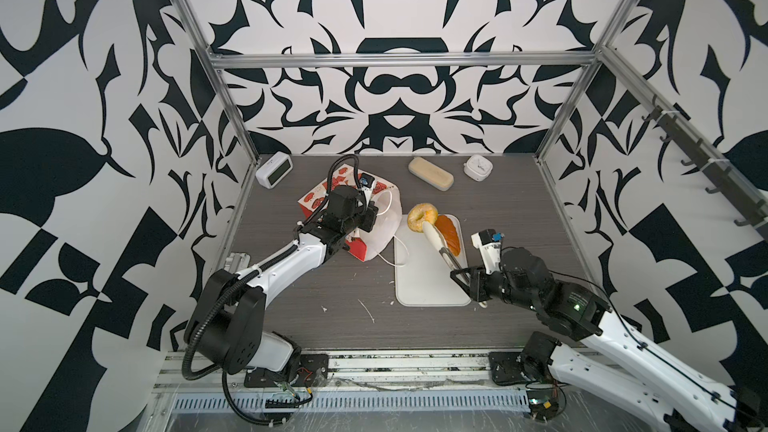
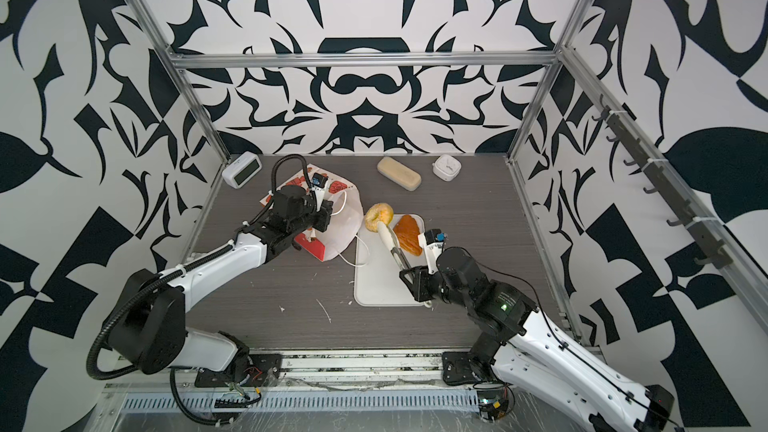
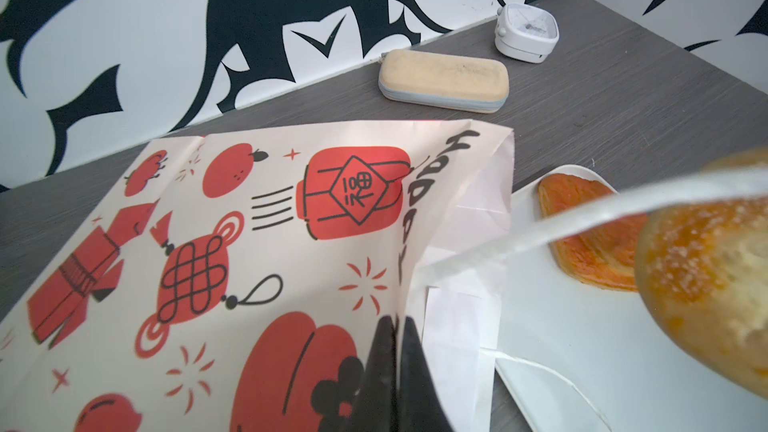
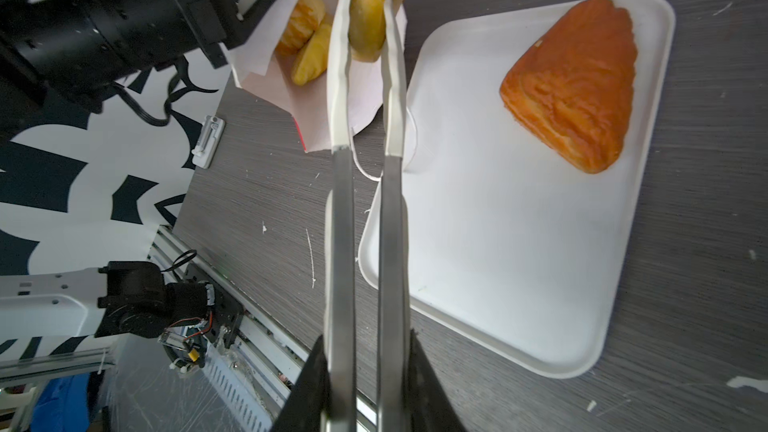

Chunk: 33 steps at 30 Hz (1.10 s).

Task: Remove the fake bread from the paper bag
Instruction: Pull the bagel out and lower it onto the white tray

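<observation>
ring bagel (image 1: 415, 219) between tongs (image 1: 434, 241) tight in right gripper (image 4: 365, 351), left gripper (image 3: 397, 326) tight on paper bag (image 3: 291, 222) edge

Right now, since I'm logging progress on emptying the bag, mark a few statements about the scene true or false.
1. The triangular puff lies on the white tray. True.
2. The paper bag is empty. False: pastries show inside it.
3. The jaws of the right gripper hold the bagel directly. False: they hold tongs, whose tips clamp the bagel.
4. The jaws of the left gripper pinch the bag's rim. True.
5. The beige block is on the tray. False: it lies on the table beyond it.
</observation>
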Each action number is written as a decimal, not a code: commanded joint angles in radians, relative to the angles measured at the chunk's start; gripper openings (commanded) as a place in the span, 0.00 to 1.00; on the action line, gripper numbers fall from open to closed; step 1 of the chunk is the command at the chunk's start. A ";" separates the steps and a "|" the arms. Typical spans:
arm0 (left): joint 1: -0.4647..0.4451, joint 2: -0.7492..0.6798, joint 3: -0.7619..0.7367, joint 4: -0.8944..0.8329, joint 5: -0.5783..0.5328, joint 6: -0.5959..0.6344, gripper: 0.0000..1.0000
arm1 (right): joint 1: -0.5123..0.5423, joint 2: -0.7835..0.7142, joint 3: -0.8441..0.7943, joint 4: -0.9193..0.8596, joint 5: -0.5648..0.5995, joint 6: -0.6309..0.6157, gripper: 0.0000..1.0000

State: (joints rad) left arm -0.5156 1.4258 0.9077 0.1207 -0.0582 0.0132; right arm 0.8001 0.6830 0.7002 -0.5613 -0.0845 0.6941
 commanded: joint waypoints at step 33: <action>0.035 -0.107 -0.053 0.005 -0.011 -0.009 0.00 | -0.173 0.431 -0.123 0.391 -0.199 -0.053 0.19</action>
State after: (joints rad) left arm -0.4889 1.3323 0.8593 0.1078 -0.0673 0.0124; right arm 0.6346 1.1103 0.5644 -0.1814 -0.2695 0.6361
